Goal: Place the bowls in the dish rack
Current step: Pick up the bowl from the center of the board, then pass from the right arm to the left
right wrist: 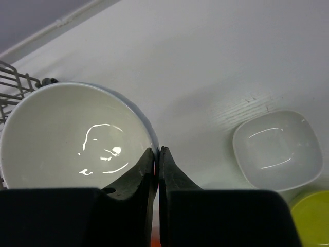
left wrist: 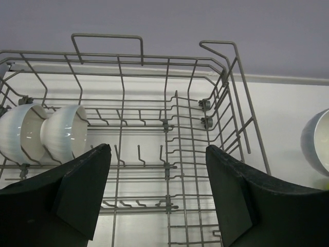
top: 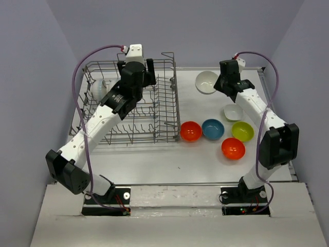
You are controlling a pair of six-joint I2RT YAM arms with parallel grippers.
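The grey wire dish rack [top: 164, 98] stands at the far left and fills the left wrist view [left wrist: 169, 123]. Two white bowls [left wrist: 61, 131] stand on edge in its left end [top: 97, 88]. My left gripper [top: 149, 66] hovers over the rack, open and empty [left wrist: 157, 154]. My right gripper [top: 219, 85] is shut on the rim of a large white bowl [top: 206, 81], one finger inside and one outside [right wrist: 157, 150]. The bowl [right wrist: 72, 136] is just right of the rack. Orange-red [top: 190, 131], blue [top: 213, 128], yellow-green [top: 242, 131], orange-red [top: 233, 148] and small white [top: 233, 112] bowls sit on the table.
The rack's raised handle loop [top: 168, 55] stands between the held bowl and the rack's inside. The small white bowl [right wrist: 280, 149] and the yellow-green bowl [right wrist: 313, 224] lie right of my right gripper. Purple walls close in the table on three sides.
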